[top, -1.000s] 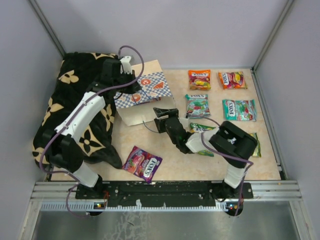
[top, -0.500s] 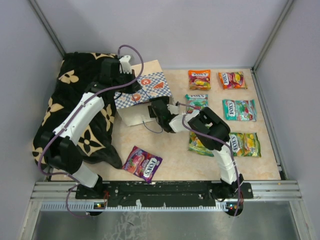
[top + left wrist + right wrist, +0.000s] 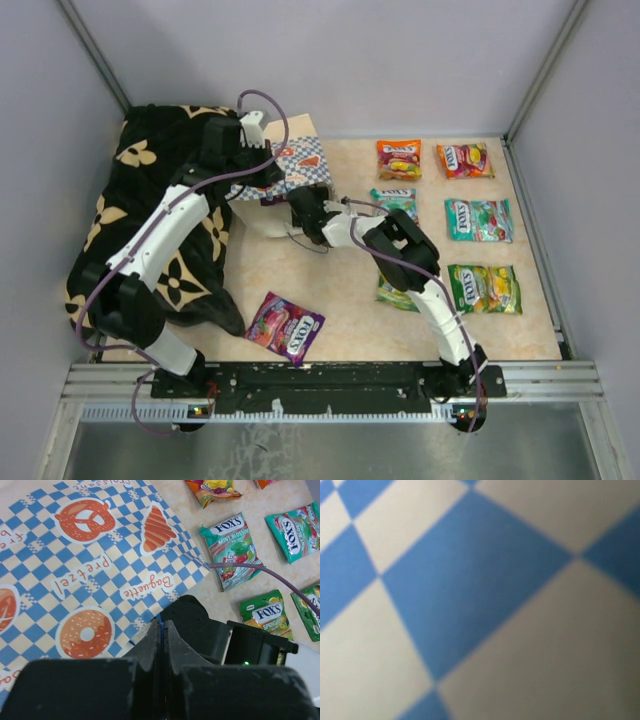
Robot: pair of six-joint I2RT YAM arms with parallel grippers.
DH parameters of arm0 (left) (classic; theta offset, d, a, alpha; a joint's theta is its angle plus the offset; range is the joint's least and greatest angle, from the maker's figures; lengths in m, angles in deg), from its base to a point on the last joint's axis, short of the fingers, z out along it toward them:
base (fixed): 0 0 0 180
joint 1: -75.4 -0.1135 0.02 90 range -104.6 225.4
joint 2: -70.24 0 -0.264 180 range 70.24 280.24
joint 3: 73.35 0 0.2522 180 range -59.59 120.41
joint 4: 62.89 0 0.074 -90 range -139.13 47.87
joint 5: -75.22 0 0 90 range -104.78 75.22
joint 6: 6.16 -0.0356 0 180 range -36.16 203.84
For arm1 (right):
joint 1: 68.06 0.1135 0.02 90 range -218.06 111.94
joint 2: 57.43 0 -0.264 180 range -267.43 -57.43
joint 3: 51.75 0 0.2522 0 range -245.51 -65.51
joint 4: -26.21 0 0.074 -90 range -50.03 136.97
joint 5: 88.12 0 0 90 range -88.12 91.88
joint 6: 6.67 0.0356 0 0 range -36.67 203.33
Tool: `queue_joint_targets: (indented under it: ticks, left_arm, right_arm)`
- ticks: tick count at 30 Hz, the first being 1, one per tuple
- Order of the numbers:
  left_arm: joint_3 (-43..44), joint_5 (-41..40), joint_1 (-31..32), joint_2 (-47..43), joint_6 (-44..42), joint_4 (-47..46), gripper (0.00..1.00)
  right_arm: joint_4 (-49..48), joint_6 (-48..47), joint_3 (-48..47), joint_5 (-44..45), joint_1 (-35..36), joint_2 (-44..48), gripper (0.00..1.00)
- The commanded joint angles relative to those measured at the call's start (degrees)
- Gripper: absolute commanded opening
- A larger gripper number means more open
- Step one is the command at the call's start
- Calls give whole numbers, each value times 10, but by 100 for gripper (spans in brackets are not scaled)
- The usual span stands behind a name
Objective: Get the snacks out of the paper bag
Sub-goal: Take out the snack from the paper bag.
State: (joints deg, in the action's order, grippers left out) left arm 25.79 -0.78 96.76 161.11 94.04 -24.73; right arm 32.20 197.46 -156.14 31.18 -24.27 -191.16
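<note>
Left arm (image 3: 165,235): I have it reaching far forward.
Left gripper (image 3: 162,629): fingers pressed together, pinching the paper bag (image 3: 90,565).
Right arm (image 3: 420,290): stretched forward and leftward.
Right gripper (image 3: 301,208): fingertips hidden; I can't read the jaws.

Soft, even overhead light leaves the bench (image 3: 350,320) bright with only faint shadows and slight glints on the glossy snacks (image 3: 399,159), while the right wrist view is a blurred close-up of the paper bag (image 3: 470,605).

you can read "pretzel" and "baguette" on the checkered paper bag (image 3: 90,570), "fox's mint blossom" on the teal packet (image 3: 232,547), and "fox's" again on the green packet (image 3: 265,620) nearby.
</note>
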Motion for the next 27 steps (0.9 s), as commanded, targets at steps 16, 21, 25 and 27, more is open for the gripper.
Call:
queue_joint_targets:
  ticks: [16,21,25,27]
  left_arm:
    - [21,-9,8,7,-9,8,0]
    - [30,-30,8,27,-2,-5,0]
    - [57,-52,7,53,-4,-6,0]
    - [68,-54,7,65,-7,-5,0]
  right_arm:
    - [-150,-249,4,-91,-29,23,0]
    - [-187,-310,183,-151,-41,178,0]
    - [-193,-318,289,-220,-41,276,0]
    - [-177,-334,321,-257,-41,322,0]
